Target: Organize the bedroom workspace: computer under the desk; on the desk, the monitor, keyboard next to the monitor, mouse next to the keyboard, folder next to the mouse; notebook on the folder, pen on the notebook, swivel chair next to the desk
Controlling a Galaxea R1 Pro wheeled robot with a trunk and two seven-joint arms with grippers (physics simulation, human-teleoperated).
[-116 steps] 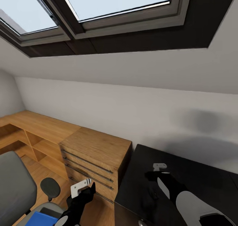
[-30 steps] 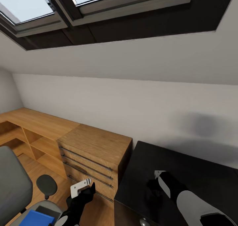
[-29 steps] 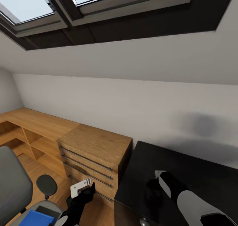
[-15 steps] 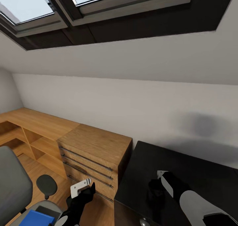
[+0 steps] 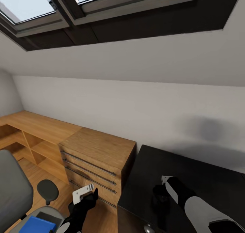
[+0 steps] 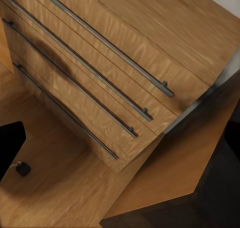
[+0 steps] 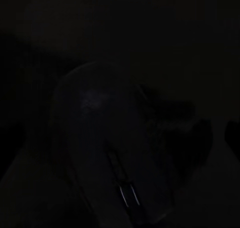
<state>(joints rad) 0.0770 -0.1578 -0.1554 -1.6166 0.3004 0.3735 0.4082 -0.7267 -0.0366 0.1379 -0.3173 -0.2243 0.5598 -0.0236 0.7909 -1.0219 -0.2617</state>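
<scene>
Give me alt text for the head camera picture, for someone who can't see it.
The robot's right arm reaches over the corner of a glossy black desk, its left gripper hanging before a wooden dresser. At lower left, a blue folder lies on a grey swivel chair; skylights sit above a white sloped wall.

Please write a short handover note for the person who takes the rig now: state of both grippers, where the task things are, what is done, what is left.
Left gripper: idle above the floor before the wooden dresser; open or shut unclear.
Right gripper: low over the desk, right above the mouse; grip not confirmable in the dark wrist view.
Folder: on the swivel chair seat.
Done: the mouse seems to be at the desk top.
Left: folder to the desk; other items need checking.
</scene>
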